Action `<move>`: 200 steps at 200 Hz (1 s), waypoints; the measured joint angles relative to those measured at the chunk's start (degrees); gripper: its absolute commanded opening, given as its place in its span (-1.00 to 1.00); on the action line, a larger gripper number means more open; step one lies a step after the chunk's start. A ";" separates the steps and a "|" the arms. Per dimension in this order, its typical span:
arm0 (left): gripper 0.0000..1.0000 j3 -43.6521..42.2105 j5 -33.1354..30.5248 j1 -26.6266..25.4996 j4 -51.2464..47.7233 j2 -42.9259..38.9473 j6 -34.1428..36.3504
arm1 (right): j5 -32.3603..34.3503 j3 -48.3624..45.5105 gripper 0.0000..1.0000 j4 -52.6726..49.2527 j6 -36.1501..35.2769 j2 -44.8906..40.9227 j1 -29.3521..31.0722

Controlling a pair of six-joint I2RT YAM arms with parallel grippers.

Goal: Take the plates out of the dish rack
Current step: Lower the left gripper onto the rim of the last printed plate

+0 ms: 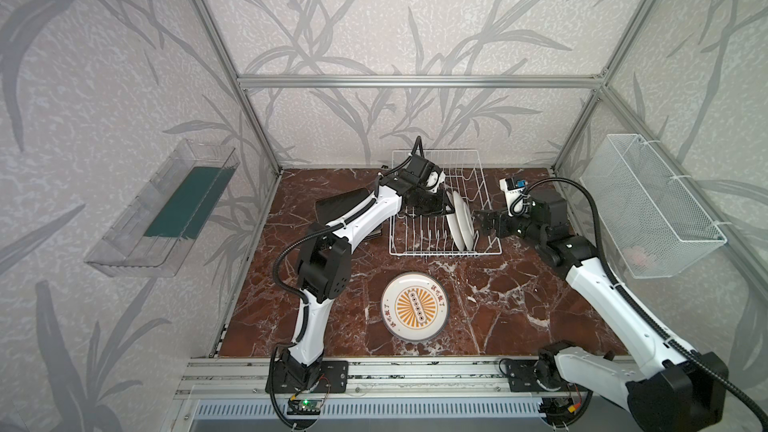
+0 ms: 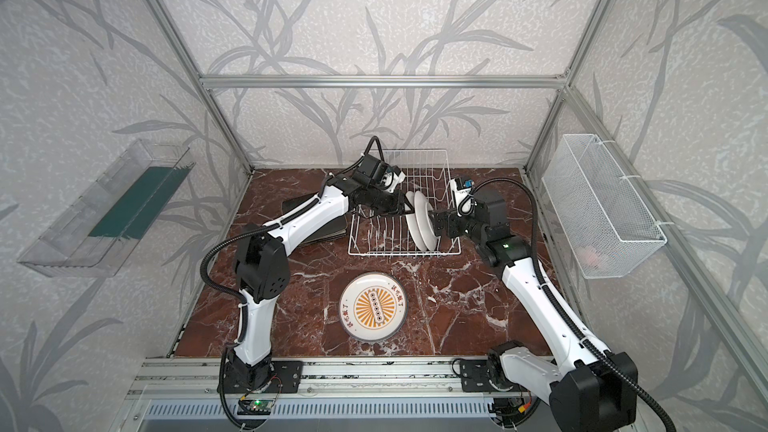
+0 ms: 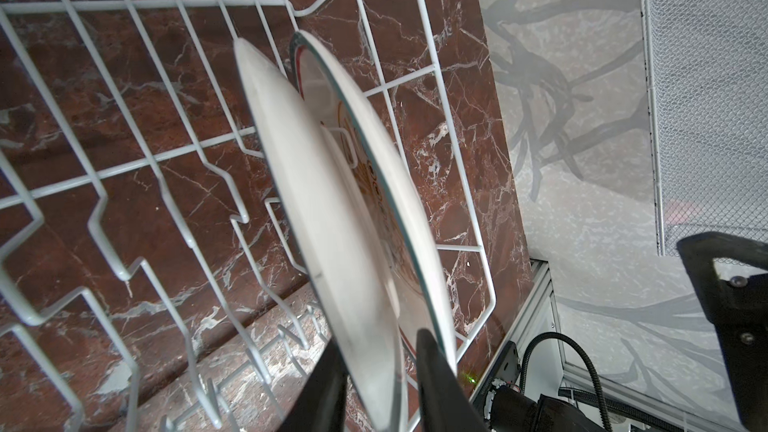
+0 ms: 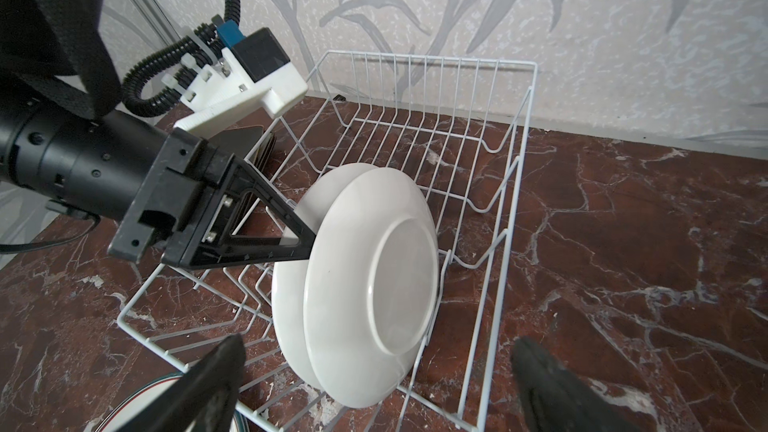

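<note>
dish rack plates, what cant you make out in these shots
- Square plates: both top views, left arm covers most of the stack; no count.
- Racked round plates' faces: right wrist view shows only white backs.
- Left gripper: left wrist view, jaws straddle a rim; the plate hides any contact.
- Pink thing in mesh basket: both top views, blurred by mesh.

2 plates (image 2: 419, 224) stand in the dish rack (image 2: 415, 151), 1 sunburst plate (image 2: 373, 306) lies outside.

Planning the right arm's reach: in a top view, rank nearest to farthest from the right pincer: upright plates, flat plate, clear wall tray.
1. Upright plates, standing just beside the right pincer.
2. Flat plate, lying on the table.
3. Clear tray, on the far left wall.
</note>
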 measured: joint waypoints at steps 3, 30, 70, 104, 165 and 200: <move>-0.51 0.00 -0.02 -0.02 -0.07 0.09 -0.22 | -0.02 0.00 0.98 0.00 0.00 0.00 0.00; -0.61 0.00 0.04 -0.22 -0.15 0.46 -0.83 | -0.02 -0.07 0.98 0.02 -0.20 -0.07 -0.02; -0.77 0.00 1.05 -0.55 0.55 0.44 -3.06 | -0.02 -0.13 0.98 0.15 -0.42 -0.11 -0.22; -0.89 -0.26 1.84 -0.90 2.45 0.39 -5.40 | -0.02 -0.37 0.98 0.37 -0.44 -0.33 -0.22; -1.00 -3.32 1.73 -0.96 6.45 -0.98 -8.90 | -0.02 -0.39 0.98 0.42 -0.42 -0.87 -0.22; -1.00 -4.46 1.73 -0.98 7.98 -1.53 -10.34 | 0.20 -0.44 0.98 0.39 -0.42 -1.27 -0.22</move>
